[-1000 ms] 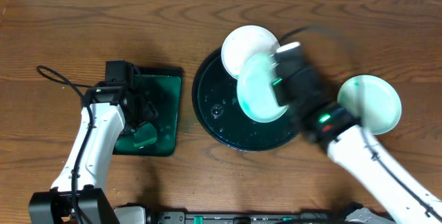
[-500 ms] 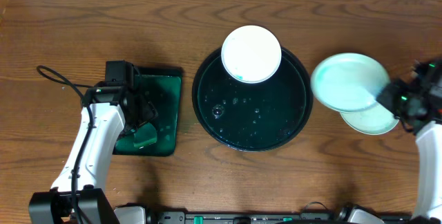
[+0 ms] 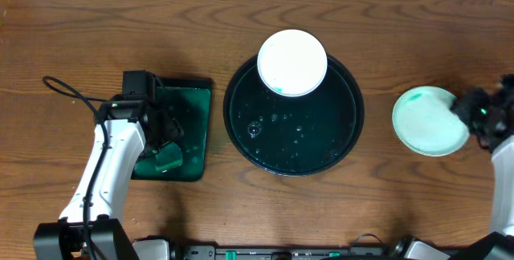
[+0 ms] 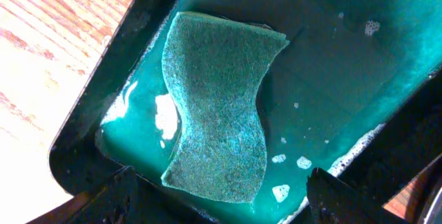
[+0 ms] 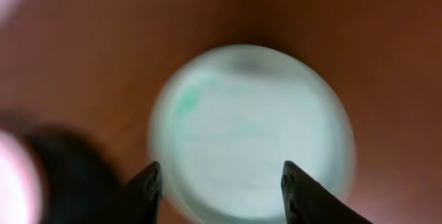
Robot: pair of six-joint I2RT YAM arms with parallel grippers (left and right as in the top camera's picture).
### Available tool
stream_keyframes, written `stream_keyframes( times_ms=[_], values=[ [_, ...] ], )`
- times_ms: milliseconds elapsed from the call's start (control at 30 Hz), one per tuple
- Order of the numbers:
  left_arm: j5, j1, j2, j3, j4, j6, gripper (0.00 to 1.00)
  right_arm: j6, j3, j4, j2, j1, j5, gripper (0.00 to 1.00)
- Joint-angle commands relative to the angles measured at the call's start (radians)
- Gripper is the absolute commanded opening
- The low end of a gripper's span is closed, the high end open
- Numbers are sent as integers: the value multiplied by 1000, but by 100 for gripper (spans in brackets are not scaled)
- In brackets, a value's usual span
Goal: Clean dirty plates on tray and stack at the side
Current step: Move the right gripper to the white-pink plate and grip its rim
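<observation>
The black tray [image 3: 241, 123] sits mid-table, wet inside. One white plate [image 3: 292, 62] rests on its far rim, with a small teal smear at its near edge. A pale teal-tinged plate [image 3: 426, 121] [image 5: 252, 131] lies on the bare wood at the right. My right gripper [image 3: 475, 115] [image 5: 221, 189] is at that plate's right edge, open, with nothing between its fingers; its wrist view is blurred. My left gripper [image 3: 161, 138] [image 4: 221, 203] hangs open over a green sponge [image 4: 217, 106] in soapy teal water.
A small rectangular dark-green tray [image 3: 197, 99] holds the sponge and water, left of the black tray. A black cable [image 3: 68, 91] loops from my left arm at the far left. The table's right edge is close to the right arm.
My right gripper carried a teal-smeared plate from the black tray to the right, set it down on the plate lying there, and opened. The left arm has not moved.
</observation>
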Motion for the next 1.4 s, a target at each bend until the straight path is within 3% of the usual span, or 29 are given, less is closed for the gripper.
stream_keyframes(
  times_ms=[0,133,333,433,600,733,767,833,867,900,1267,1367],
  values=[
    [-1,4,0,-2,-3,6,79,-94,8,78,-39,139,-269,53],
    [-1,4,0,-2,-3,6,79,-148,8,192,-25,360,-219,53],
    [-1,4,0,-2,-3,6,79,-200,9,361,120,648,-16,64],
    [-1,4,0,-2,-3,6,79,-199,59,414,259,693,-2,64],
    [-1,4,0,-2,-3,6,79,-200,300,327,541,678,-2,66],
    [-1,4,0,-2,-3,6,79,-193,470,229,719,678,60,79],
    [-1,4,0,-2,-3,6,79,-165,516,187,769,676,76,75],
    [-1,4,0,-2,-3,6,79,-148,530,158,795,677,73,60],
    [-1,4,0,-2,-3,6,79,-117,530,125,797,677,72,17],
    [-1,4,0,-2,-3,6,79,-112,530,108,793,678,65,1],
    [-1,4,0,-2,-3,6,79,-121,530,-118,609,685,30,1],
    [-1,4,0,-2,-2,6,79,-121,530,-262,565,692,31,1]
  ],
)
